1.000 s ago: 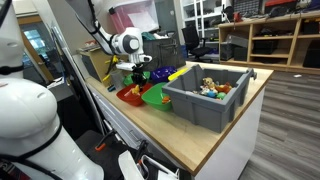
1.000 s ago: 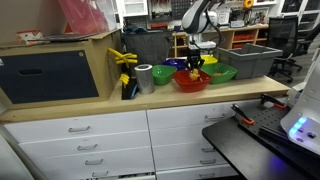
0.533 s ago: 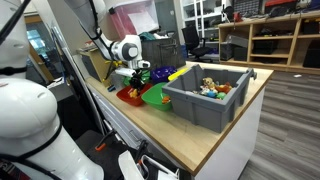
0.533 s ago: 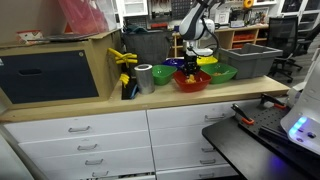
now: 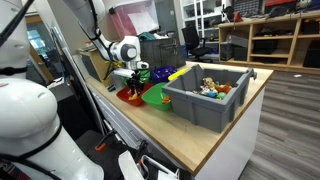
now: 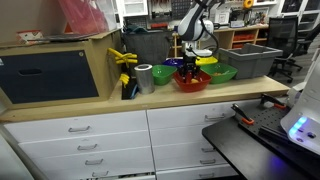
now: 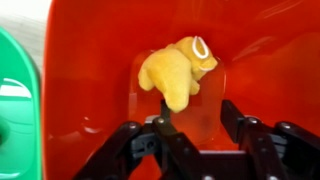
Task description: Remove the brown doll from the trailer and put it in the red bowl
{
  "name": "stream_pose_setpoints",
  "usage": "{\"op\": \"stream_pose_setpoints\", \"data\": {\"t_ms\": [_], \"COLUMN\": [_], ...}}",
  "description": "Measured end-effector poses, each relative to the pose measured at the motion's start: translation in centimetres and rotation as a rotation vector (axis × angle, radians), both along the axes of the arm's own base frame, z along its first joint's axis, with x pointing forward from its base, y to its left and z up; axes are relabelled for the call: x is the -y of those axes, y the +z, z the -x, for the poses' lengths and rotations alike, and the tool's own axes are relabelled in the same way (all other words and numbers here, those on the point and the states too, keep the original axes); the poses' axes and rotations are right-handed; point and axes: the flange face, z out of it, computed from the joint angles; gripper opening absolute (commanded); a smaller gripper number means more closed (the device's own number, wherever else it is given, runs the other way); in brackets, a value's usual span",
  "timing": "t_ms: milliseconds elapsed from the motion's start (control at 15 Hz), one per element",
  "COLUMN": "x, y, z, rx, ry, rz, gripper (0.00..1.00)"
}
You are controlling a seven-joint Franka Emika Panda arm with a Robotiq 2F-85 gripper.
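Brown doll (image 7: pixel 175 72) lies loose mid-frame in the red bowl (image 7: pixel 265 60), your lowered claw (image 7: pixel 195 128) now spread apart, so placement looks done.

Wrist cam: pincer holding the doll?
No, the pincer is open and the doll lies loose in the red bowl.

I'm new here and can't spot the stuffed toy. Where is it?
Find the big grey bin on the wooden counter. Beside it sits the green bowl, then the red bowl under the claw. Inside lies the doll: soft and brown, against red plastic.
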Motion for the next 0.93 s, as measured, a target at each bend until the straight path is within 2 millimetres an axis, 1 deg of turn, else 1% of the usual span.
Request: {"op": "stream_pose_setpoints", "data": {"t_ms": [133,333,533,733,933], "x": [-0.1,-0.1,0.5,1.9,3.8], "y": [0.8,3.3,6.7,10.0,12.6], "z": [0.0,-0.1,-0.4,-0.7,-1.2], "rx": [0.000,0.013,0.035,0.064,0.098], "ry": [0.022,0.064,0.090,0.089,0.066], "rz": [0.010,0.037,0.066,0.089,0.106], "gripper": [1.00,1.00,1.00,1.00,1.00]}}
